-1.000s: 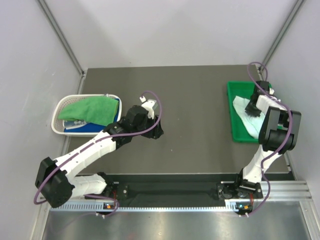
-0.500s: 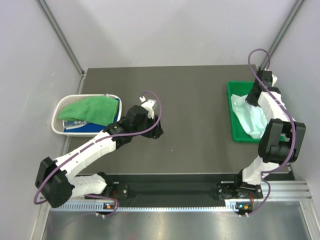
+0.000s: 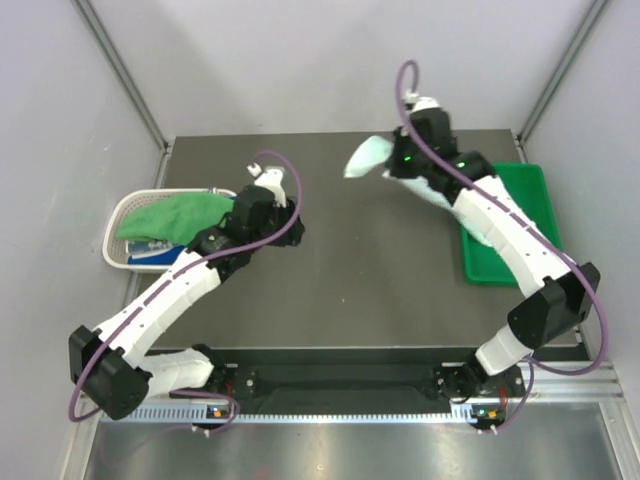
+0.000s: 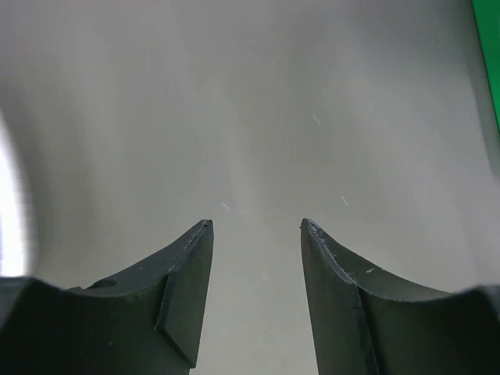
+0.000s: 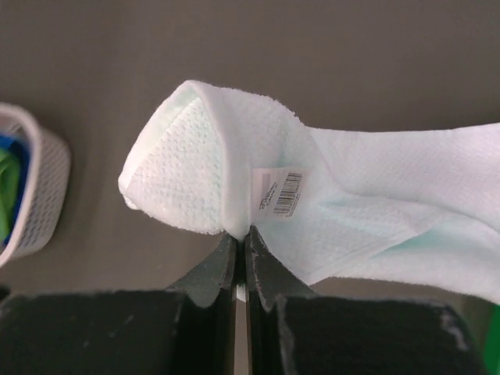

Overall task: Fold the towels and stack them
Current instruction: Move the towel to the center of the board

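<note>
Looking down from above, we see the dark grey surface [image 3: 380, 270] filling the middle of the view, with both arms reaching out over it from its near edge. The right arm [image 3: 500, 225] stretches diagonally across the green tray [image 3: 538, 195] at the right side, toward the far middle. The left arm [image 3: 170, 290] angles toward the white mesh basket [image 3: 113, 235] at the left edge.

In that basket we see a bright green towel [image 3: 180, 216] draped on top, with a royal blue towel [image 3: 160, 258] showing beneath it.

The pale mint towel [image 5: 312, 195] is in the grasp of the right gripper [image 5: 241, 234]. Its jaws are pressed together on a fold of the cloth, just beside a small white barcode label [image 5: 280, 191]. A bunched corner of this towel sticks out over the far middle of the surface, and the rest trails back under the right arm toward the tray.

The left gripper [image 4: 256, 226] holds nothing. In its wrist view we see its two dark fingers [image 4: 187, 289] standing apart over bare surface, with only a sliver of the green tray at the top right corner.
</note>
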`<action>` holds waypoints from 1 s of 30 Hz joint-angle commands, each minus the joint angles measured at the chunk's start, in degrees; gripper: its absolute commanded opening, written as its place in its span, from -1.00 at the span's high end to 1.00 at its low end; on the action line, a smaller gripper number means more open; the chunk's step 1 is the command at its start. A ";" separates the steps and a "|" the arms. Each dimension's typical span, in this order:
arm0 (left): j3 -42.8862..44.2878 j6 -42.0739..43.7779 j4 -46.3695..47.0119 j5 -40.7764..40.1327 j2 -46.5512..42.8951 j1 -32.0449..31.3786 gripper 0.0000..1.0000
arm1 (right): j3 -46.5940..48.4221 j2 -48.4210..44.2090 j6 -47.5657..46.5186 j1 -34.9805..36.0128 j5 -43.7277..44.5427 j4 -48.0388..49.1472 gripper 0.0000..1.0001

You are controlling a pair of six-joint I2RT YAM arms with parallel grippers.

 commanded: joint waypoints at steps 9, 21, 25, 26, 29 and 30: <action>5.36 -1.32 -4.85 -8.06 -7.17 15.66 -0.12 | -18.89 -2.63 9.80 29.50 -0.77 21.13 1.00; -0.80 -2.46 3.50 15.48 6.09 15.75 -0.07 | -38.94 -9.57 10.86 53.04 -2.90 21.99 1.00; 0.52 -2.28 6.13 16.98 14.79 12.60 -0.08 | -44.48 -16.84 14.37 59.49 0.44 16.18 0.89; 0.96 -2.37 7.27 16.72 16.28 11.63 -0.09 | -46.58 -18.61 16.99 60.10 2.36 15.21 0.59; 3.16 -3.69 8.68 15.58 22.26 7.41 -0.09 | -47.83 -24.16 21.83 60.02 9.21 10.47 0.01; 3.51 -4.21 9.99 15.49 23.75 6.53 -0.09 | -47.31 -24.86 22.54 58.98 14.46 6.45 -0.22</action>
